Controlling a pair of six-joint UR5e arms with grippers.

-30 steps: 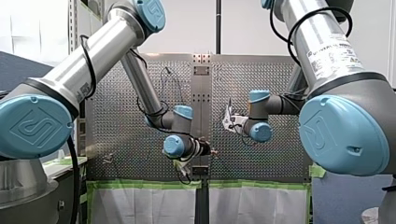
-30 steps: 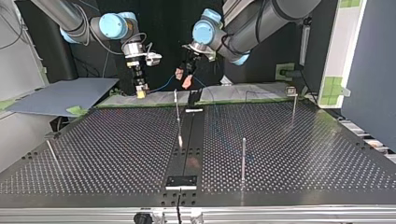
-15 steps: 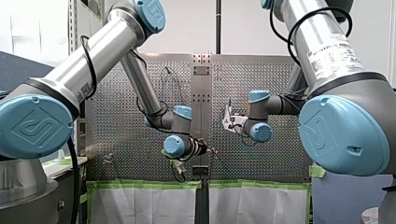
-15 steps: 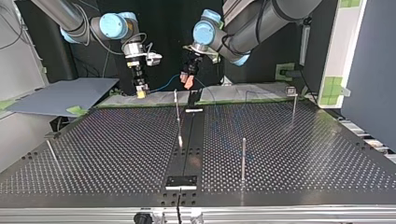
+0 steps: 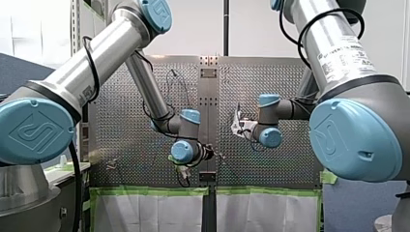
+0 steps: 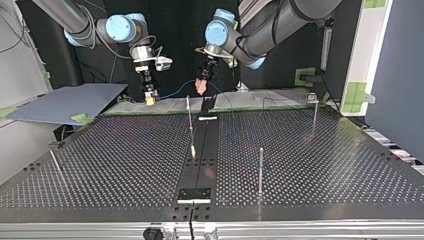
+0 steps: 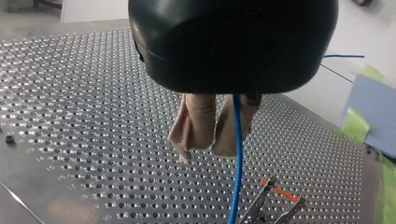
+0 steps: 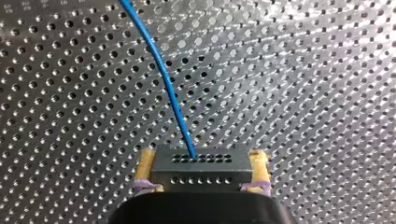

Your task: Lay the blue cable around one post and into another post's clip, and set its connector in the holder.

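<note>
Starting at the top view's near edge, the table is dark metal punched with even rows of small round holes. A smooth, unpunched strip splits it and carries a flat rectangular plate. Thin, shiny rods stand upright on it: a near post beside the plate, a middle post by the strip, and a far post with a small square head.

Past the table's far edge, my right gripper points down at that view's left. It is clamped on the connector, a grey box-shaped block with rows of tiny holes, squeezed between yellow pads. The cable, thin, smooth and blue, leaves the block's face and arcs away over the holes.

My left gripper, at that view's right, is closed on the cable farther along. In its wrist view the soft, wrinkled beige pads press together and the cable runs down along one of them. Beyond them a metal clip with an orange tip stands on the table.

The right gripper's black body hides the connector's lower part, and the left gripper's rounded black housing covers the roots of the beige pads. Both wrist views cut the cable off, and the clip is cut off too. In the top view the cable is only a faint line, lost against the dark backdrop.
</note>
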